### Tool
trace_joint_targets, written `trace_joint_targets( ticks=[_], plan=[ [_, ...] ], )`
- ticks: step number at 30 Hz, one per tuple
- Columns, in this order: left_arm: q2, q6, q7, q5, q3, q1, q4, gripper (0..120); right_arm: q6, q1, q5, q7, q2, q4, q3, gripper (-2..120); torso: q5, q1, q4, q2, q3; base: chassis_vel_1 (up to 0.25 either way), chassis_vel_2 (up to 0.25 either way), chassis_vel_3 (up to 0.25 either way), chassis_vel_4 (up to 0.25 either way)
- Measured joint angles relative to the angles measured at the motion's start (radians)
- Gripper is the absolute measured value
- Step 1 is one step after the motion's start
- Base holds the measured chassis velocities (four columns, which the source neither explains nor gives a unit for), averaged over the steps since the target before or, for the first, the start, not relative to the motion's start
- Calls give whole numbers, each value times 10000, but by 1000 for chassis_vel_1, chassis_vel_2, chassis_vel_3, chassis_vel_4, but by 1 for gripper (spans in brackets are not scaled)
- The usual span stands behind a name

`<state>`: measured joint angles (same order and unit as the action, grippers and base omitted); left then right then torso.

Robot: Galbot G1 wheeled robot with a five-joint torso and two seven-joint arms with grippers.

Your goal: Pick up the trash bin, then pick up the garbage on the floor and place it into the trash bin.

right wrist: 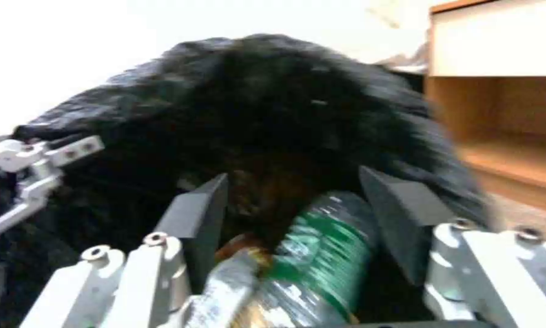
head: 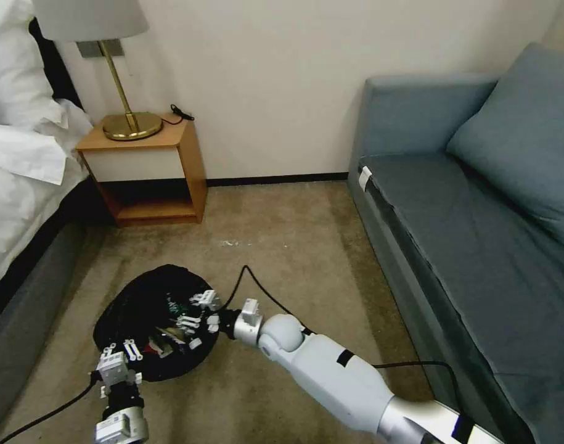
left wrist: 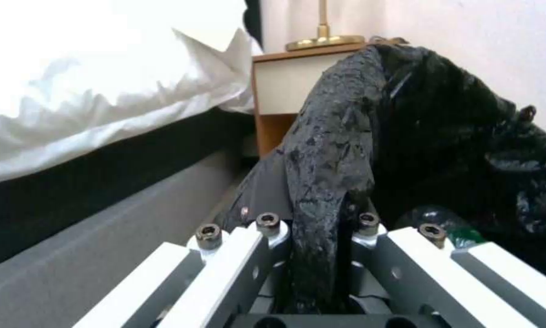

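Observation:
The trash bin (head: 140, 302), lined with a glossy black bag, is low on the carpet at the front left. My left gripper (head: 122, 353) is shut on its near rim, and the black liner (left wrist: 406, 114) is pinched between the fingers (left wrist: 267, 228). My right gripper (head: 192, 317) hangs open over the bin's mouth. The green-labelled clear bottle (right wrist: 321, 259) lies between and below its spread fingers (right wrist: 200, 214), inside the bag. A brownish piece of garbage (right wrist: 242, 246) lies beside the bottle. More litter (head: 164, 339) shows in the bin.
A wooden nightstand (head: 146, 166) with a brass lamp (head: 130, 123) stands against the far wall. The bed (head: 23, 185) runs along the left and a blue sofa (head: 479, 216) along the right. A black cable (head: 257, 283) loops along my right arm, with white crumbs (head: 235, 243) on the carpet farther off.

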<state>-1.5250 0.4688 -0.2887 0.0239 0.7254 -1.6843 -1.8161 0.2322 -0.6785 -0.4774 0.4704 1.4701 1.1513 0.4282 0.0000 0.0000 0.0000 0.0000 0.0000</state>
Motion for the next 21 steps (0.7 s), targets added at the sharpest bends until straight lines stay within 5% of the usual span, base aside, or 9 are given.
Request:
trace_joint_targets(
  ticks=[3,10,15,21],
  plan=[
    [-14,-45,-325,426,41,130,-32,6,113,-124,-166,-314,-352,276,-254,73,0,0,0,0,0,0,0,0,0],
    [215,-1297,-1448,3166,273,615,-1001,6,484,-279,-1081,-723,-986,678,-1187,99,1,0,0,0,0,0,0,0,0],
    [286,-2235,-2071,5148,416,980,-1562,6,503,-338,-1431,-577,-1228,788,-1601,100,2,0,0,0,0,0,0,0,0],
    [410,-2591,-2363,7003,542,1614,-1434,6,503,-420,-1441,-505,-1390,873,-1819,100,1,0,-1,0,0,0,0,0,0]
  ],
)
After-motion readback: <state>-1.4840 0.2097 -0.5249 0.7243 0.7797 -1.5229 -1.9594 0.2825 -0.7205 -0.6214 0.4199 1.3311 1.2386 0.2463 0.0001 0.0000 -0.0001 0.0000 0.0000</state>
